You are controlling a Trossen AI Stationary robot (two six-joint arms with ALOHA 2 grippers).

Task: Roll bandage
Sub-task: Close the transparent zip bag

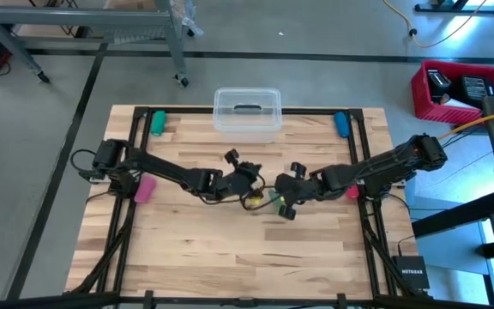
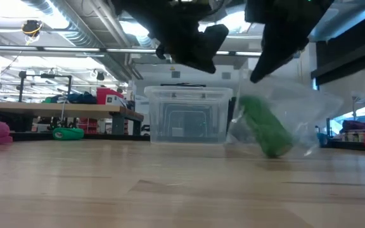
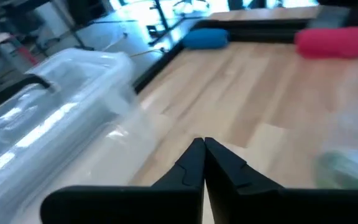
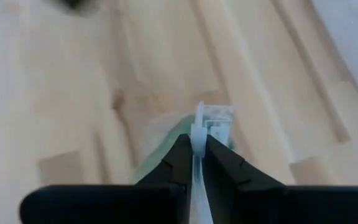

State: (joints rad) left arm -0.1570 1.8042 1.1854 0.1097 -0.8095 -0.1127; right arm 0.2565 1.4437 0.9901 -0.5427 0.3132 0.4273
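No long green strip shows. A small clear plastic bag (image 2: 277,120) holds a small green cylinder (image 2: 266,126) at the table's middle; it also shows in the high view (image 1: 268,200). My right gripper (image 4: 197,146) is above it, shut on the bag's top. My left gripper (image 3: 204,152) is shut and empty just to the bag's left (image 1: 249,183), raised off the table. In the left wrist view the bag (image 3: 347,155) is a blur off to one side. My right gripper pinches the clear bag's top edge (image 4: 199,124) between its two fingers, coming slanting down from the table's right. The bag hangs below the fingers, the green cylinder tilted inside it. I cannot tell whether its lower end (image 2: 274,151) touches the table top.
A clear lidded box (image 1: 247,112) stands at the far edge's middle. Rolls lie near the table's sides: green (image 1: 157,122) far left, blue (image 1: 341,124) far right, pink (image 1: 146,189) left, red (image 1: 352,190) right. Bare wood (image 1: 230,257) lies near the front edge.
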